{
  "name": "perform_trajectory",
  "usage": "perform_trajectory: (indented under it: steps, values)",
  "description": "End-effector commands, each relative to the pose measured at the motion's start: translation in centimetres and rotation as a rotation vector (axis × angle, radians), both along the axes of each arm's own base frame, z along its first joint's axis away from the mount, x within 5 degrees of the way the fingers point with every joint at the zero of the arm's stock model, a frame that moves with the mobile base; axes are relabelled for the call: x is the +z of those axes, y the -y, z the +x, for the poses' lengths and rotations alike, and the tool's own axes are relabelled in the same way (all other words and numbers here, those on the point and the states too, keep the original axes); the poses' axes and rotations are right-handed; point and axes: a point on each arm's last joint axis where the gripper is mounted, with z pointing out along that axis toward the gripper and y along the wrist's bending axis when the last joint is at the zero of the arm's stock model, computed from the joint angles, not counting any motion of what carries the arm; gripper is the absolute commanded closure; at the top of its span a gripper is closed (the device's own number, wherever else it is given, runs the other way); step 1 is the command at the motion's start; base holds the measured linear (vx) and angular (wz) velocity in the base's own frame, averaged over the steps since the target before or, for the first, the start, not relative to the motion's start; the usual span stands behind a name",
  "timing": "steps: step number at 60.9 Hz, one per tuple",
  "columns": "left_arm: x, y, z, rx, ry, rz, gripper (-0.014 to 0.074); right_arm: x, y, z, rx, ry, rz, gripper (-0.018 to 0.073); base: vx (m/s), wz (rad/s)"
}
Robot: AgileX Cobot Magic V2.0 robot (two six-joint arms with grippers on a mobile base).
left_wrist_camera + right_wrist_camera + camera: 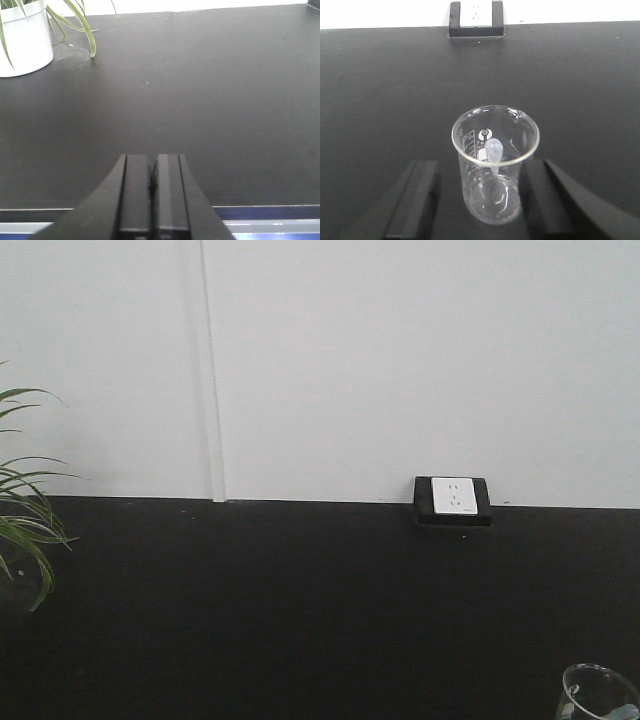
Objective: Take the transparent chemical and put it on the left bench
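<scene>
Front view: open left bench is seen between a plant and the transparent chemical at the lower right corner. Left wrist: the left gripper is closed, empty, near the bench's front edge. Right wrist: the right gripper is spread short of the upright transparent chemical, unclamped.

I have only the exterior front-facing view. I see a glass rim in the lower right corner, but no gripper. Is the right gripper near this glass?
Observer: Yes. In the right wrist view the beaker stands upright on the black bench, ahead of the open fingers of the right gripper.
Operator: Is there something inside it?
Observer: A pale dropper leans inside, with its bulb near the rim.
Operator: And the left gripper?
Observer: The left gripper is shut with nothing in it, over a bare part of the bench.
</scene>
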Motion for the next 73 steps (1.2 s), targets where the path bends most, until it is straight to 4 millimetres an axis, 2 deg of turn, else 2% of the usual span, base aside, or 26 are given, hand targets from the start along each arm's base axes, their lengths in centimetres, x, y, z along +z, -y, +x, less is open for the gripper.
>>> perform_trajectory:
  steps: [1, 19, 26, 39, 60, 73]
  values:
    - [0.3, 0.0, -0.1, -0.001, 0.081, -0.014, 0.06, 1.4, 0.0, 1.7, 0.01, 0.165, -0.008, 0.0084, 0.0, 0.0]
    - [0.3, 0.0, -0.1, -0.001, 0.081, -0.014, 0.06, -0.9, 0.1, 3.6, 0.02, 0.187, -0.016, 0.0086, 0.0, 0.0]
    - [0.3, 0.0, -0.1, -0.001, 0.081, -0.014, 0.06, -1.4, 0.0, 4.1, 0.022, 0.217, -0.011, 0.0086, 0.0, 0.0]
    - [0.3, 0.0, -0.1, -0.001, 0.081, -0.014, 0.06, -2.8, 0.1, 4.5, 0.022, 0.168, -0.007, 0.0102, 0.0, 0.0]
    - [0.3, 0.0, -0.1, -0.001, 0.081, -0.014, 0.06, -2.1, 0.0, 4.7, 0.036, 0.268, -0.06, 0.0241, 0.0, 0.0]
    - [0.3, 0.0, -0.1, -0.001, 0.081, -0.014, 0.06, -2.2, 0.1, 4.7, 0.028, 0.261, -0.075, 0.0263, 0.0, 0.0]
